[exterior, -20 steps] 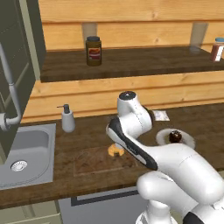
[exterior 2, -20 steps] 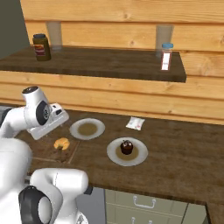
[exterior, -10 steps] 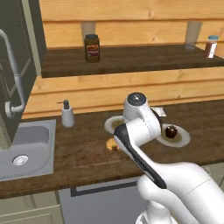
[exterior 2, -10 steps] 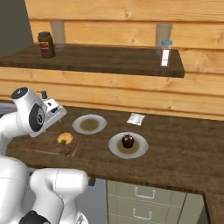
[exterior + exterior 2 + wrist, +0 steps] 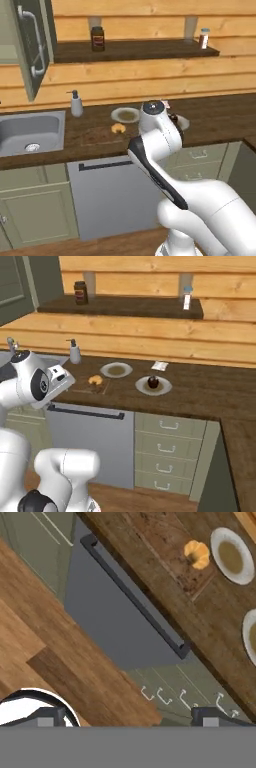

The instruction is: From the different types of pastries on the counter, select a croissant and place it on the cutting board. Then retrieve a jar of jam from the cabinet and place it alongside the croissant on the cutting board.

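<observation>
The croissant (image 5: 118, 128) lay on the cutting board (image 5: 98, 135), near the board's far right corner, with a pale plate (image 5: 125, 115) just beyond it on the counter (image 5: 215, 115). The cupcake (image 5: 153, 382) sat on a second plate (image 5: 153, 385) further right. On the shelf (image 5: 125, 306) stood a dark-brown jar (image 5: 80, 292) and a slim blue-lidded jar (image 5: 186, 297), well apart. The gripper (image 5: 130, 716) hung out over the floor before the dishwasher (image 5: 107, 619), its fingertips (image 5: 47, 716) spread apart and holding nothing.

Pale horizontal wood-plank wall (image 5: 125, 341), dark wooden shelf (image 5: 135, 50), steel sink (image 5: 30, 131), sage-green drawers (image 5: 167, 448), brown plank floor (image 5: 45, 657).
</observation>
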Controlling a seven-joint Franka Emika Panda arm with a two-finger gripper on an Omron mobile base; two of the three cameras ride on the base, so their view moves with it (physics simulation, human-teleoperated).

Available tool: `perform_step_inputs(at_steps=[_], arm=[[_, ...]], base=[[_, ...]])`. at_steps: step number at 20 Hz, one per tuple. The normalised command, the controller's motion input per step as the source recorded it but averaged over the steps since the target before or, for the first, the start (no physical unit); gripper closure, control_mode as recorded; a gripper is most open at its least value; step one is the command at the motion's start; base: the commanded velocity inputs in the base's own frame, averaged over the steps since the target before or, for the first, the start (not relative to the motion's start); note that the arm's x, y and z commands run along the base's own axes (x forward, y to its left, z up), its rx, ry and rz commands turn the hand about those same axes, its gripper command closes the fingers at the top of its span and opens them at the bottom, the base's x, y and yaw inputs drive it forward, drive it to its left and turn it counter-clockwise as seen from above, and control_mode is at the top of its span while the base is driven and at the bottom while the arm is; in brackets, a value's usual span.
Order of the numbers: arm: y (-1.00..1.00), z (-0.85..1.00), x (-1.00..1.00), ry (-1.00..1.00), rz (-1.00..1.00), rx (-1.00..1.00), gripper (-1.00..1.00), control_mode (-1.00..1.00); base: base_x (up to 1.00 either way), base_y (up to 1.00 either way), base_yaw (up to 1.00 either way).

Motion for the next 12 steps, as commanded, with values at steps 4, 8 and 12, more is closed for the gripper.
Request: perform_step_inputs(at_steps=[4, 8, 12], arm=[[0.0, 0.0, 0.0, 0.0, 0.0, 0.0, -1.0, 1.0], [0.0, 0.0, 0.0, 0.0, 0.0, 0.0, -1.0, 1.0], [0.0, 0.0, 0.0, 0.0, 0.0, 0.0, -1.0, 1.0]], base=[[-1.0, 0.02, 0.0], [-0.95, 0.38, 0.0], [-0.36, 0.99, 0.0]])
